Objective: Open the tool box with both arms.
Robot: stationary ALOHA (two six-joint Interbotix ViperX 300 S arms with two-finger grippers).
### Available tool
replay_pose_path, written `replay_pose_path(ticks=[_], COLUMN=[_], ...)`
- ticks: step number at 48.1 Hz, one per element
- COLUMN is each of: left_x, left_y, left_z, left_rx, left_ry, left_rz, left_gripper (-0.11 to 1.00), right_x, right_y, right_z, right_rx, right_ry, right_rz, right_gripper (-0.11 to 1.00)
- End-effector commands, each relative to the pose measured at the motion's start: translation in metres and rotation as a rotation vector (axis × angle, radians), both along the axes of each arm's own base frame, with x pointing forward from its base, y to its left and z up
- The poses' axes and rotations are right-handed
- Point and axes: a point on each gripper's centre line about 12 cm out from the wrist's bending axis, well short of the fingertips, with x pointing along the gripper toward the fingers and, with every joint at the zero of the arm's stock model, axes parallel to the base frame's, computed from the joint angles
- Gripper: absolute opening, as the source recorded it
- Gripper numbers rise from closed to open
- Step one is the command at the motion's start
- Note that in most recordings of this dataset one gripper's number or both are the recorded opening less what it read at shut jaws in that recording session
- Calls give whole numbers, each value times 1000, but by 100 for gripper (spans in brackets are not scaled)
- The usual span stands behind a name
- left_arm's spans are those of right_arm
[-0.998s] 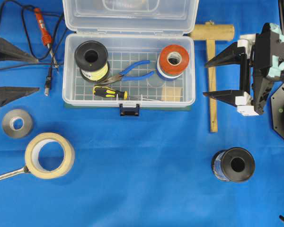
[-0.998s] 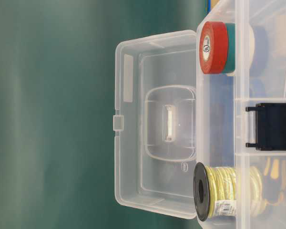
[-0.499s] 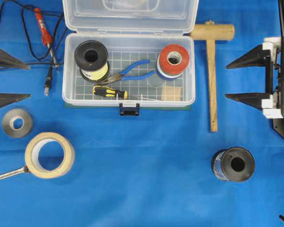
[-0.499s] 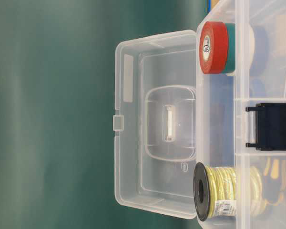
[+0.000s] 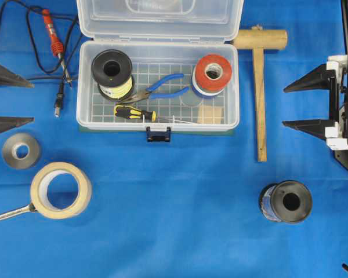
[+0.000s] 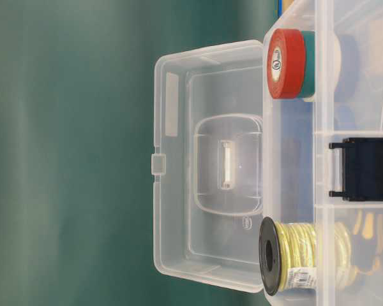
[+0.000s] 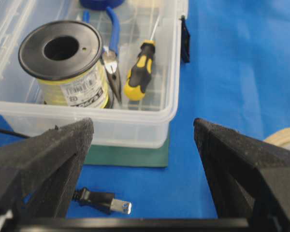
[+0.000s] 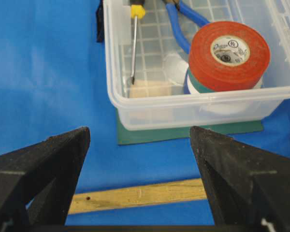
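Note:
The clear tool box (image 5: 83, 87) stands at the back middle on its green base, with its lid (image 5: 159, 20) swung back and open. Its dark blue latch (image 5: 158, 135) hangs at the front. Inside lie a yellow wire spool (image 5: 112, 73), blue pliers (image 5: 162, 86), a screwdriver (image 5: 134, 113) and red tape (image 5: 213, 72). My left gripper (image 5: 32, 102) is open at the left edge, well clear of the box, and holds nothing. At the far right my right gripper (image 5: 284, 106) is open and empty too. The left wrist view has the left gripper (image 7: 142, 126) facing the box end (image 7: 130, 130). The right gripper (image 8: 139, 133) faces the other end (image 8: 193, 113).
A wooden mallet (image 5: 259, 87) lies between the box and the right gripper. A soldering iron (image 5: 52, 32) and its plug (image 5: 58, 104) lie at the back left. Grey tape (image 5: 21, 150), masking tape (image 5: 61, 190), a wrench (image 5: 8, 214) and a black spool (image 5: 285, 201) are nearer the front.
Both grippers have drawn outward away from the box, the left towards the left edge and the right towards the right edge. The box and lid have not moved.

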Motion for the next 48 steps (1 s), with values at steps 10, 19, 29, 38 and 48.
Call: replay_pose_path(ticks=[10, 19, 29, 38, 48], left_x=[2, 2, 1, 0, -3], left_y=[0, 0, 0, 0, -1], left_z=[4, 4, 3, 4, 6], left_rx=[1, 1, 0, 4, 6], left_ry=[-9, -8, -3, -9, -24], left_rz=[-3, -3, -3, -4, -4], left_gripper=[81, 81, 81, 81, 81], right_x=[2, 2, 2, 2, 2], right_y=[0, 0, 0, 0, 0], right_z=[6, 6, 7, 7, 7], right_rx=[1, 0, 0, 0, 0], right_ry=[-19, -20, -20, -22, -22], right_rz=[0, 0, 0, 0, -1], right_gripper=[83, 83, 83, 83, 83])
